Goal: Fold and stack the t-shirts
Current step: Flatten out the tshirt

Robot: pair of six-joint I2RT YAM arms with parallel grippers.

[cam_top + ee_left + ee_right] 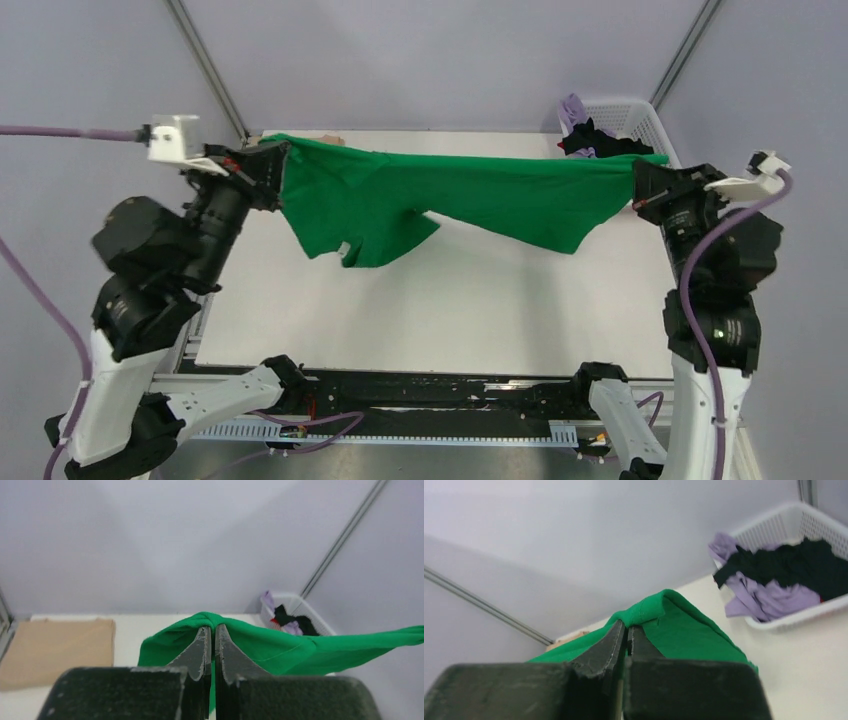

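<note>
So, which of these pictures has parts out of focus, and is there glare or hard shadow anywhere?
Top external view: soft even light, no glare, no hard shadow on the table; the green t-shirt is sharp. Left wrist view: the left gripper is blurred near the lens. Right wrist view: the right gripper is blurred likewise, the basket slightly soft.

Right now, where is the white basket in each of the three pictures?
Top view: the basket sits at the far right corner of the table.
Left wrist view: the basket is right of centre, against the back wall.
Right wrist view: the basket fills the upper right.
Shared landmark: the green t-shirt shows in all three.
</note>
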